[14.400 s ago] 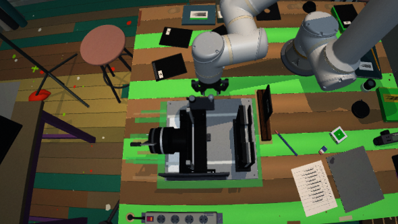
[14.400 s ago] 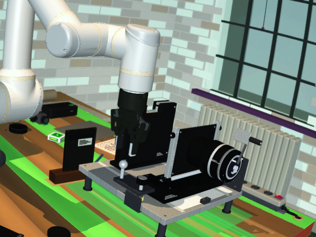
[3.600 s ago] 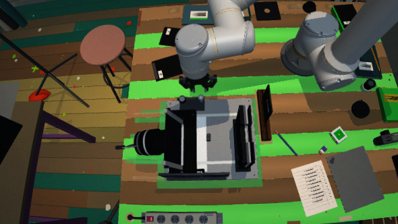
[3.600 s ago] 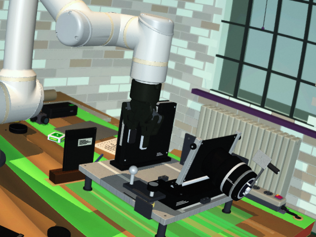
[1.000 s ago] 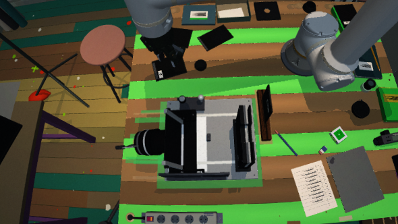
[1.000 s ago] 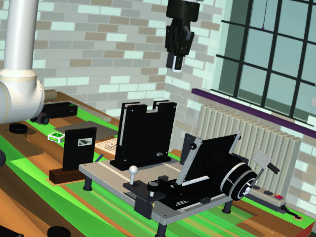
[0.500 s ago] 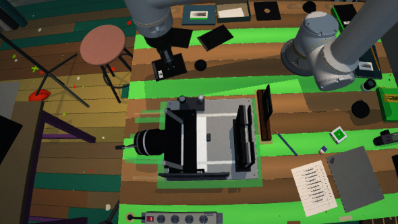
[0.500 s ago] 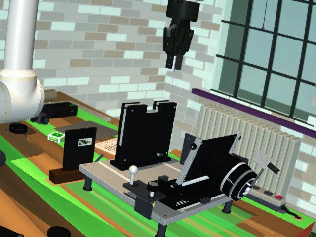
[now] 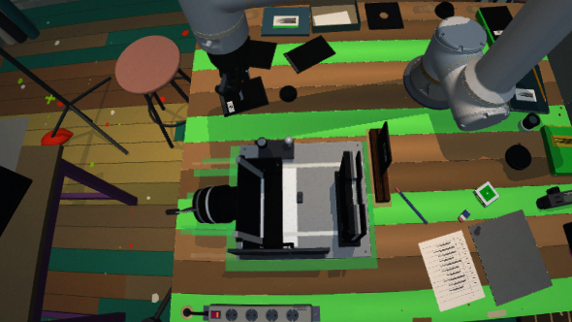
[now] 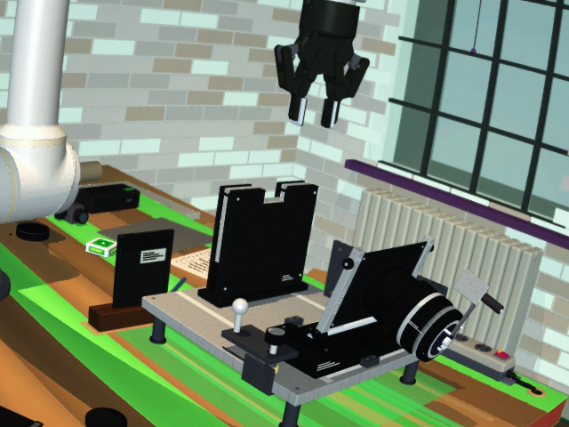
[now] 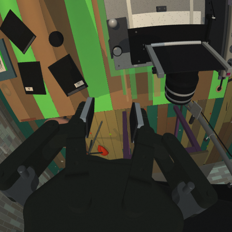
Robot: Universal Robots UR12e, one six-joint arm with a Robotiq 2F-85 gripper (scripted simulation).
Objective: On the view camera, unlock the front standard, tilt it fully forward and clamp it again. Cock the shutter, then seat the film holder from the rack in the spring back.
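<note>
The shutter lever (image 10: 473,301) at the lens rim is partly hidden behind the lens barrel (image 10: 416,317). The view camera sits on a grey base plate (image 9: 310,203), its front standard (image 10: 367,280) tilted forward over the lens. A ball-topped lever (image 10: 239,313) and a black knob (image 10: 275,338) stand at the plate's near corner. The black spring back (image 10: 264,241) stands upright at the rear. A film holder (image 10: 142,266) stands in a wooden rack (image 9: 379,165) beside the plate. My gripper (image 10: 314,117) hangs high above the bench, beyond the plate's knob side, open and empty.
A power strip (image 9: 259,313) lies along the bench edge. Loose dark slides (image 11: 67,74) and a lens cap (image 9: 288,93) lie on the bench under my gripper. A stool (image 9: 148,65) stands off the bench. Papers (image 9: 451,269) and a pencil (image 9: 411,205) lie past the rack.
</note>
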